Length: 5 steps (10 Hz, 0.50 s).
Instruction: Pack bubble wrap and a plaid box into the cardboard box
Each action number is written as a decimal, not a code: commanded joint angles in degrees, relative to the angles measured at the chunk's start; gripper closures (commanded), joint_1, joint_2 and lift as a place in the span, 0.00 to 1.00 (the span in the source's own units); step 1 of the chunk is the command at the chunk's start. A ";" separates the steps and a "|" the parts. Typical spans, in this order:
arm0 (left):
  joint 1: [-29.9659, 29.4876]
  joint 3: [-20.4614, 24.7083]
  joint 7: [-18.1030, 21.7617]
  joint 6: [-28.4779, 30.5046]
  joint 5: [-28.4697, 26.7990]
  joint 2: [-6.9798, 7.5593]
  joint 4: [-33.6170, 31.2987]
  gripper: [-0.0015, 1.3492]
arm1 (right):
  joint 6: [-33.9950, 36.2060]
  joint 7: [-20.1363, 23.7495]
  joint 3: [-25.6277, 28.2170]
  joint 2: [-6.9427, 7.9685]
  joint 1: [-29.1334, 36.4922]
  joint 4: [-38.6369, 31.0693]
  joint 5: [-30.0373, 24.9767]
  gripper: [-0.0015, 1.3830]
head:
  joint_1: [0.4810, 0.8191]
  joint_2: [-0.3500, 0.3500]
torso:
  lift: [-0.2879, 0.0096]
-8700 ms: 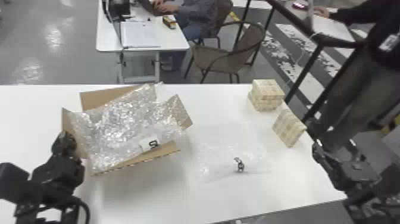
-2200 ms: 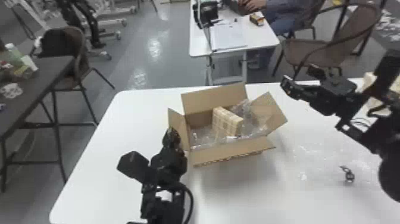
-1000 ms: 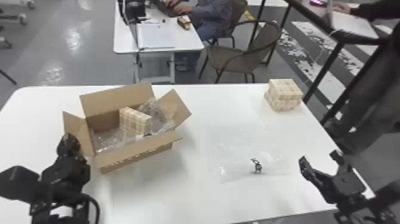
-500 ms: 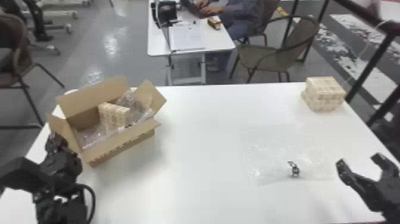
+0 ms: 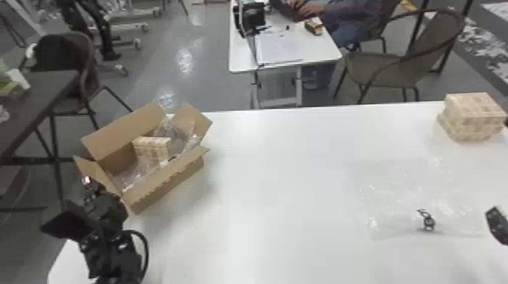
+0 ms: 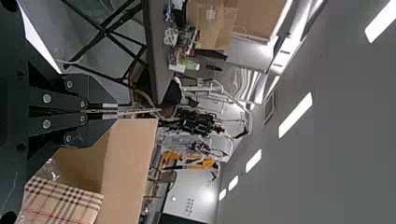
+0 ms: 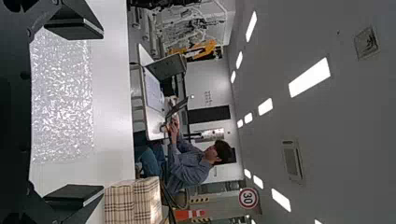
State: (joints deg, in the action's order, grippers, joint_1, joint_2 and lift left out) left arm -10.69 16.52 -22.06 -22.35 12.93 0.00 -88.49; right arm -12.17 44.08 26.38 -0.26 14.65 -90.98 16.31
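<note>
Holding a plaid box [image 5: 153,148] amid bubble wrap [image 5: 177,133], the cardboard box [image 5: 166,185] stands open-flapped at the table's left. The left gripper [image 5: 87,182] is clenched on its flap [image 5: 96,173]; the right gripper [image 5: 497,226], fingers spread wide, is empty near the flat bubble wrap sheet [image 5: 400,196]. Compared with the earliest view, the single box beside the plaid stack [image 5: 472,119] is gone from there.

Ceiling lights [image 7: 309,77] glaring white against a dimmer ceiling [image 7: 299,37]; white table [image 5: 283,181] showing bright in head view, cardboard box [image 5: 166,185] casting a soft shadow beside it. Bubble wrap [image 7: 63,102] glinting in many small highlights, floor [image 5: 211,75] throwing back patches of glare.
</note>
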 commanded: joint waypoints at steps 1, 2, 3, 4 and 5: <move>-0.65 -0.53 -3.69 -1.12 -0.97 -0.15 0.16 0.90 | 0.22 0.12 -0.10 0.00 -0.24 0.28 0.22 0.09 | 0.63 0.74 | 0.60; -1.35 -2.64 -9.23 -2.08 -2.29 -0.15 -0.01 0.90 | 0.48 0.12 -0.10 0.00 -0.24 0.37 0.22 0.09 | 0.63 0.75 | 0.60; -1.44 -3.69 -11.43 -2.35 -2.64 -0.15 0.08 0.89 | 0.57 0.21 -0.10 0.00 -0.32 0.63 0.48 0.09 | 0.63 0.76 | 0.60; -1.35 -3.96 -11.95 -2.96 -2.64 -0.15 0.43 0.68 | 0.75 0.39 -0.27 0.00 -0.59 0.81 0.48 0.09 | 0.63 0.76 | 0.60; -1.35 -4.22 -12.31 -3.49 -2.64 -0.15 0.60 0.42 | 1.01 0.48 -0.27 0.00 -0.59 0.81 0.39 0.09 | 0.63 0.75 | 0.60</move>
State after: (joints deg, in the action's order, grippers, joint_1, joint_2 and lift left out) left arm -12.08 12.47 -34.43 -25.58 10.28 0.00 -88.00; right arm -11.29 44.56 26.12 -0.26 14.09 -90.19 16.73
